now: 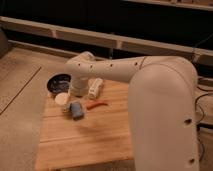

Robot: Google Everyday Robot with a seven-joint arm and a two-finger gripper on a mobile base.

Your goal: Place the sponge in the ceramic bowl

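Note:
The sponge (76, 110), a small light-blue block, lies on the wooden table (85, 140) just right of the off-white cup. The ceramic bowl (57, 83), dark and round, sits at the table's far left corner behind the cup. My gripper (76, 92) hangs at the end of the big white arm, just above and behind the sponge, between the bowl and the white box. The wrist hides most of it. The sponge rests free on the wood.
An off-white cup (62, 100) stands between bowl and sponge. A thin orange-red piece (96, 104) lies right of the sponge, a small white box (95, 88) behind it. The arm's bulk (165, 115) covers the table's right side. A floor drop lies left of the table.

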